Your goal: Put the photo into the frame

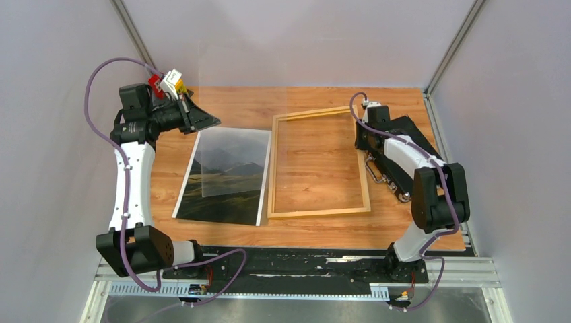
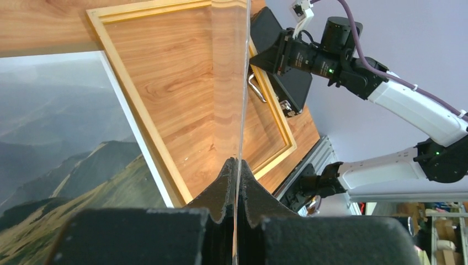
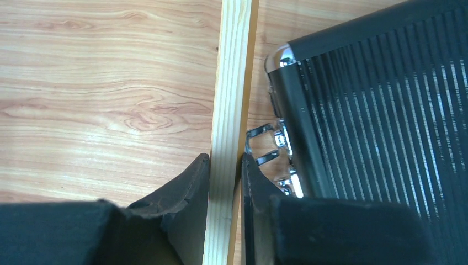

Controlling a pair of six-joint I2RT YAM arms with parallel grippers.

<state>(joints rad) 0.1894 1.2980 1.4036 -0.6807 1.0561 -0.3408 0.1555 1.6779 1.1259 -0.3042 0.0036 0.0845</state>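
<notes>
The left gripper (image 1: pixel 196 116), in the upper left of the overhead view, is holding a clear pane (image 1: pixel 232 158) tilted up above the bench (image 1: pixel 323 235). The wrist camera shows its jaws pressed together on the sheet's thin edge (image 2: pixel 242 99) at the bottom centre. Beneath the raised pane the photo (image 1: pixel 225 178) is lying flat and face up at left centre, its mountains and white border showing, just beside the frame (image 1: pixel 318 212) but apart from it. The frame is tilted, its right side held up off the bench, at the picture's centre, light wood side up, with bench grain showing through its opening. At the right, the right gripper (image 1: pixel 363 140) is reaching down onto the frame's right-hand rail. Its wrist view shows the jaws clamped on that pale rail (image 3: pixel 232 83), one finger on each side. Just right of the rail, a black ribbed case (image 3: pixel 386 110) with metal handles (image 3: pixel 259 135) is sitting on the bench, partly under the right arm.
</notes>
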